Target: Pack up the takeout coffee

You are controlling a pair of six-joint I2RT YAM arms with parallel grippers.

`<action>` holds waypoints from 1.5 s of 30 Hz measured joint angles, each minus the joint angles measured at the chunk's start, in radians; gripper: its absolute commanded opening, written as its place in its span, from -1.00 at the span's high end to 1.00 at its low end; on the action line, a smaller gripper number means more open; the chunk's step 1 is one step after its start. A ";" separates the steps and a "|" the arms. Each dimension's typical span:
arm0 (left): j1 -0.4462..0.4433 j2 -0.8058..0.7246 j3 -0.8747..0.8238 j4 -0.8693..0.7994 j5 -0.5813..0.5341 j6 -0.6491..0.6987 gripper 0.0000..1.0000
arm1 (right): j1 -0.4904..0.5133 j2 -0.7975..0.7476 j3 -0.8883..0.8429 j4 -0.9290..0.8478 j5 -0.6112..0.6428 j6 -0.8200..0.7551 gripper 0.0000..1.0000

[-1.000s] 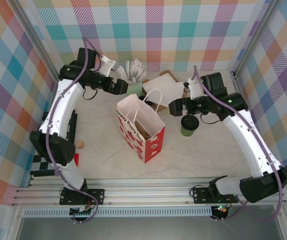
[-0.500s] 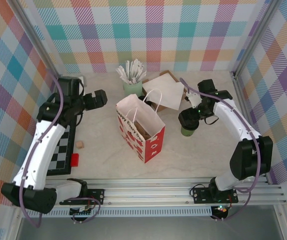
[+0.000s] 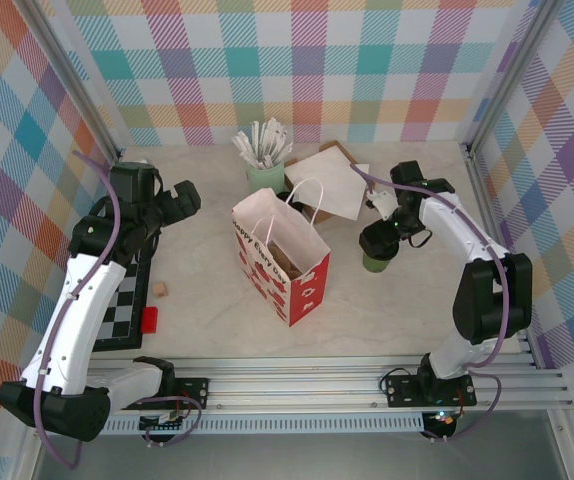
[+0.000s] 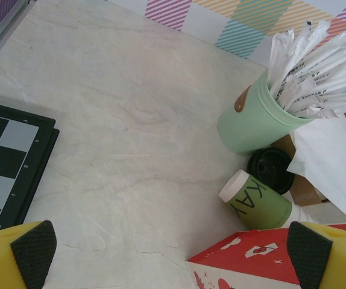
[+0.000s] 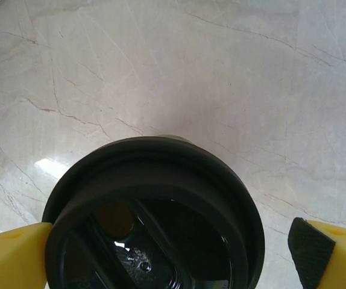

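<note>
Takeout coffee: the dark green cup with its black lid [image 5: 155, 211] stands upright on the bench [image 3: 397, 315], just to the right of the bag and not yet packed.
Right claw: the right claw [image 3: 379, 241] hangs straight over the lid, jaws wide, one finger on either side. One yellow finger looks to be just at the rim and the other is well clear, so nothing is gripped. I read this as lining up for a grasp from above.
Left claw: the left claw [image 3: 183, 198] is wide and empty, held over the far left of the bench above the chessboard [image 3: 117, 300]. My guess is it is parked there to leave the bag free.
Paper bag: the red-and-white bag [image 3: 307, 285] stands upright mid-bench with its mouth open and handles up, ready to take a cup dropped in.
Clutter: a pale green cup of wrapped sticks [image 4: 251, 123] sits behind the bag. Beside it are a green cup on its side [image 4: 262, 206] and a loose black lid [image 4: 270, 170], neither of them wanted.
Risk: a pinch on the lid alone could pop it off, so a lower grip on the cup wall seems safer.
</note>
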 measured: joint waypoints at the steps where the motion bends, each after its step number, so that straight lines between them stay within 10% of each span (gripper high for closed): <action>1: 0.000 0.000 0.000 0.000 -0.002 0.000 -1.00 | 0.000 0.000 0.000 -0.001 -0.003 0.000 -1.00; 45: 0.000 0.016 -0.018 -0.031 -0.011 0.016 -1.00 | 0.004 0.032 0.039 -0.037 -0.042 0.000 -1.00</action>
